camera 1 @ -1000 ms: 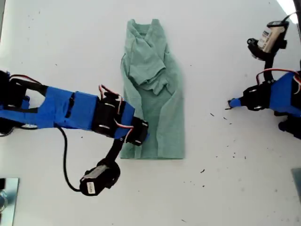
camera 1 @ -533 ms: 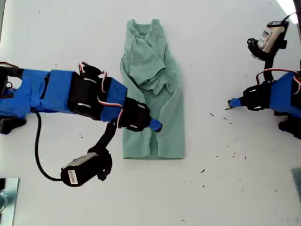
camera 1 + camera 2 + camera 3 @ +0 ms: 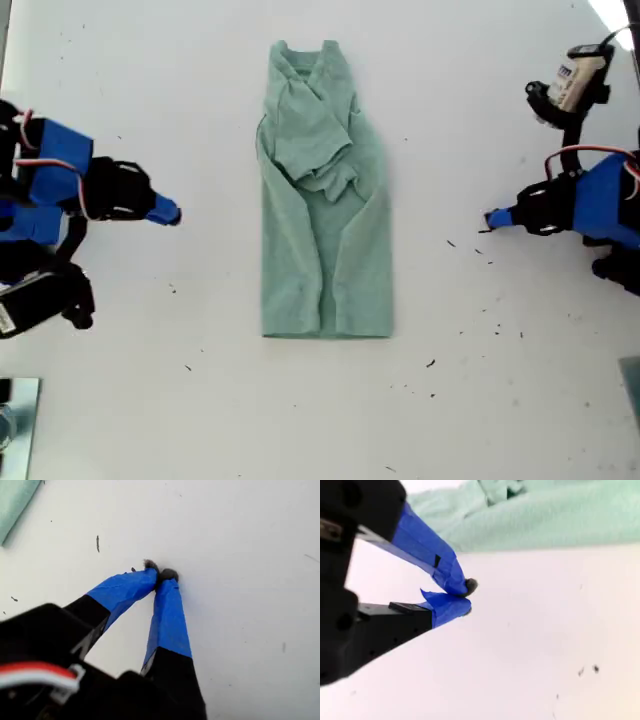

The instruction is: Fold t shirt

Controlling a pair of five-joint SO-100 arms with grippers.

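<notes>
Withdrawn off t shirt (image 3: 325, 200): arm (image 3: 60, 180) at exterior view's left, claw (image 3: 170, 213) closed.

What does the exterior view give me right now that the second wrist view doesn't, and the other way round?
Only the exterior view shows the whole t shirt folded into a long strip on the table, with both arms pulled back to opposite sides, clear of it.

Only the second wrist view shows my second claw up close, tips together, holding nothing.

Both show the mint fabric lying free, with bare table between it and the claw, and dark specks on the white surface.
</notes>
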